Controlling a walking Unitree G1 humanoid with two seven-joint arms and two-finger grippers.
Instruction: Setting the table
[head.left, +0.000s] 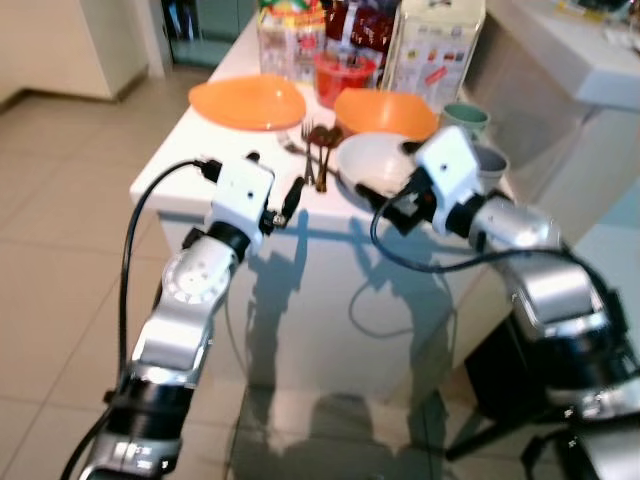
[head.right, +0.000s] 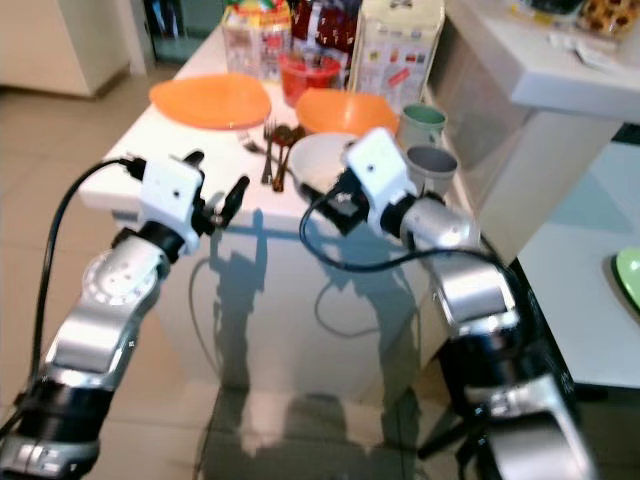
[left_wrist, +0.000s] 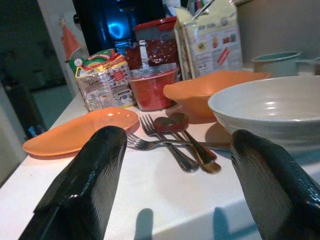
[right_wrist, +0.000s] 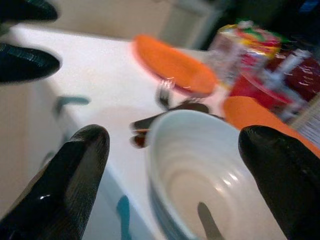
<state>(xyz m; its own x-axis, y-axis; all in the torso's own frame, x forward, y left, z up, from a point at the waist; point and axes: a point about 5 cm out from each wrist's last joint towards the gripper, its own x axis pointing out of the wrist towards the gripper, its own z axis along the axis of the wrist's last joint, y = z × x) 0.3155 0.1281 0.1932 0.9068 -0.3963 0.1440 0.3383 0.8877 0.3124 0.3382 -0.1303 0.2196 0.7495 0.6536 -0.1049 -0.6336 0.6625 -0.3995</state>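
Nearest the camera, both silver arms reach toward the near edge of the white table (head.left: 190, 165). The left gripper (head.left: 290, 200) hovers at that edge, its two black fingers (left_wrist: 85, 185) spread wide and holding nothing. The right gripper (head.left: 375, 195) is level with the rim of the white bowl (head.left: 375, 165), fingers (right_wrist: 75, 170) likewise wide apart and empty; in the right wrist view the bowl sits between and just beyond them.

Just past the left gripper lies the cutlery (head.left: 318, 150): forks and spoons in a loose bundle, touching one another, between the white bowl and the orange plate (head.left: 247, 102). Except for one fork lying crosswise, their long axes run roughly away from the robot, handles toward the near edge, heads toward the far side. In the left wrist view the bundle lies ahead of the open fingers and centred in the gap.

The left gripper appears the nearer to the cutlery, the right to the bowl. A grasp on the handles would probably call for the left fingers to close across the long axis.

Farther back stand an orange bowl (head.left: 385, 112), a red container (head.left: 345, 75), two cups (head.left: 470, 135) beside the white bowl, and packaged food (head.left: 435, 45) at the far end.
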